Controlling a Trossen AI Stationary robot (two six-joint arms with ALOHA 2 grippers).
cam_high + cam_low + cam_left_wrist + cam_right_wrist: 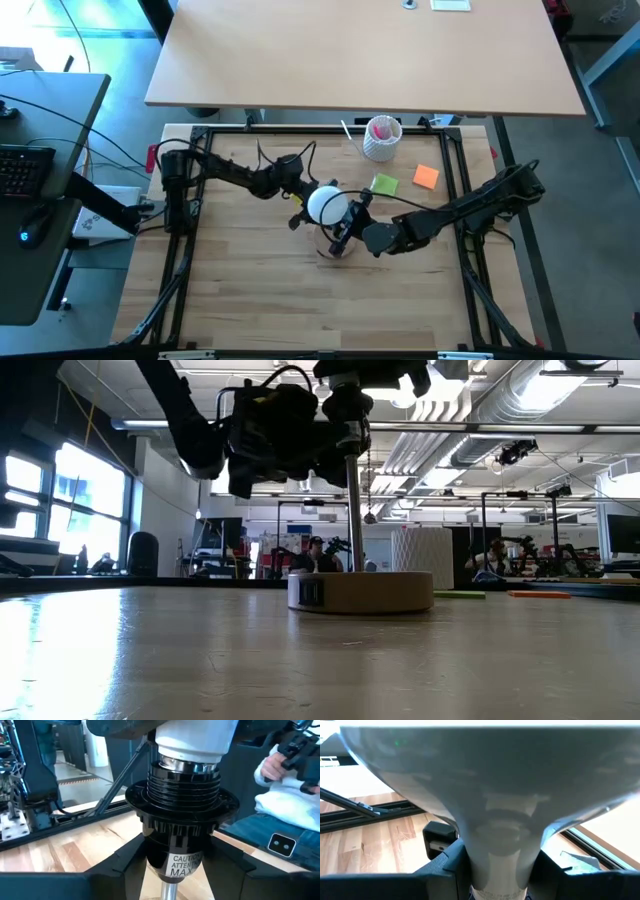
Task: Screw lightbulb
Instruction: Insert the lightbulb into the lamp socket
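Now I see my left gripper (303, 205) at the table's middle, its fingers (125, 865) closed around the black socket (181, 827). Seated in that socket, the lightbulb (326, 205) stands upright above the round wooden base (360, 592). My right gripper (350, 225) clamps the bulb's narrow neck.

Robotics lab: exposed ceiling ducts (520, 400), other robot rigs (525, 550).

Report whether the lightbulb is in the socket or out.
In: the lightbulb sits upright in the black socket, metal base still partly showing above its rim.
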